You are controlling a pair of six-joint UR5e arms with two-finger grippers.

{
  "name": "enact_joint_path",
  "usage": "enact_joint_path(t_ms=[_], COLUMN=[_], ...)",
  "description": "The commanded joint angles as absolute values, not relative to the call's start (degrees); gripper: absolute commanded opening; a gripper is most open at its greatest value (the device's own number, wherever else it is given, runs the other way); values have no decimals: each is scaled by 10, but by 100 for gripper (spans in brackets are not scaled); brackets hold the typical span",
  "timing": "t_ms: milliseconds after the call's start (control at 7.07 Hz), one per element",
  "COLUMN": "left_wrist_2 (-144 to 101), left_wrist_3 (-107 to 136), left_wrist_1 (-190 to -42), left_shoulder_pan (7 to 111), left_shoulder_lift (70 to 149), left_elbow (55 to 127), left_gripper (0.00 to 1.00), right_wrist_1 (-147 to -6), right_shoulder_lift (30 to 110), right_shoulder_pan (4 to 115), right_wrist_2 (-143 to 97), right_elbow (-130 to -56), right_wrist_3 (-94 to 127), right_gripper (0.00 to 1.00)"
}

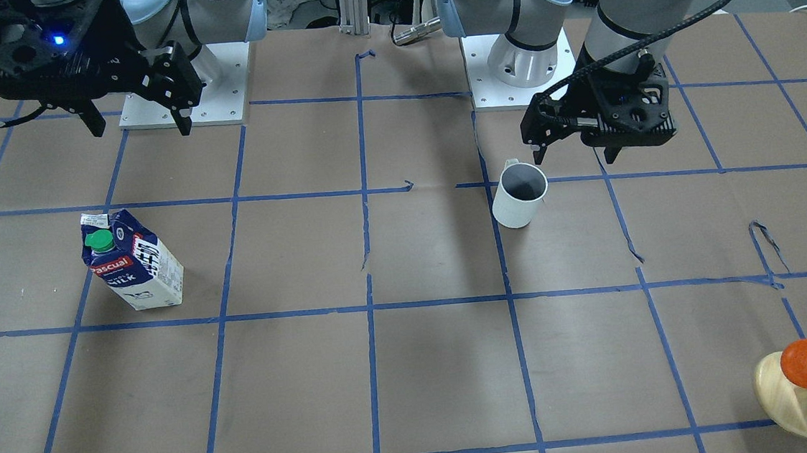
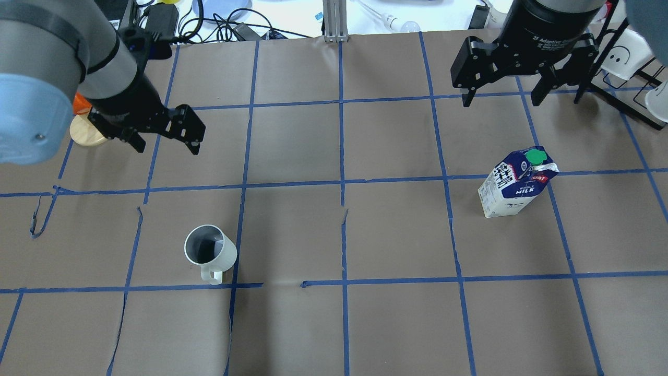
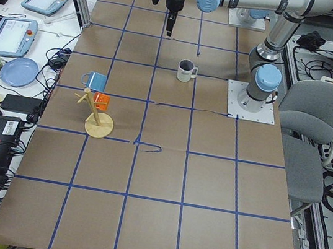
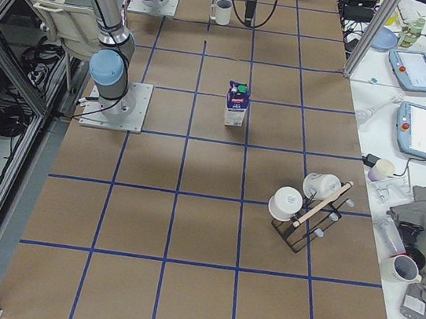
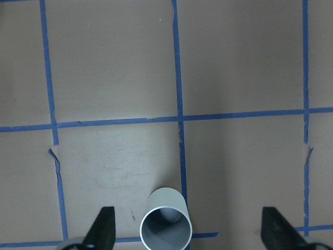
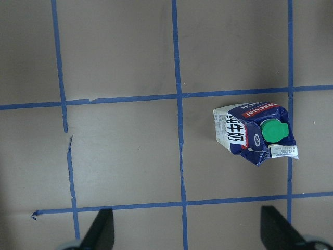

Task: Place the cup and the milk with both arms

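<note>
Cup [image 2: 210, 251] stands upright on the surface [image 2: 396, 235] near the left gripper [image 2: 168, 149], milk [image 2: 514, 183] upright near the right gripper [image 2: 501, 102], both grippers wide open, empty; cup likely stiff, slick, breakable, so pinch its wall at the rim; milk likely crushable, so squeeze its flat sides mid-body.

You have bare worktop [image 2: 292, 235] on every side of the cup [image 2: 210, 252] and the milk [image 2: 514, 181], which stand well apart. A wooden stand [image 2: 83, 137] sits further off, beyond the cup's left.
</note>
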State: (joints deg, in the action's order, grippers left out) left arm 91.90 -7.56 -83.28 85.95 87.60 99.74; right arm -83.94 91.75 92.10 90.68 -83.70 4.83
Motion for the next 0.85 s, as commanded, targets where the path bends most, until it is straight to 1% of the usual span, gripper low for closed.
enact_joint_path(t_ms=[0, 283, 708], left_wrist_2=[921, 922, 919], left_wrist_3=[-85, -87, -82], left_wrist_1=[-756, -659, -655], left_shoulder_pan=[817, 817, 817], left_shoulder_lift=[876, 869, 869], left_elbow=[1091, 1209, 1237], left_gripper=[100, 100, 100], right_wrist_1=[-839, -839, -839], right_shoulder_lift=[918, 917, 918], right_shoulder_pan=[921, 921, 921], right_wrist_2=[907, 907, 907], right_elbow=[-838, -839, -839], right_wrist_3=[48, 48, 48], right_gripper=[100, 100, 100])
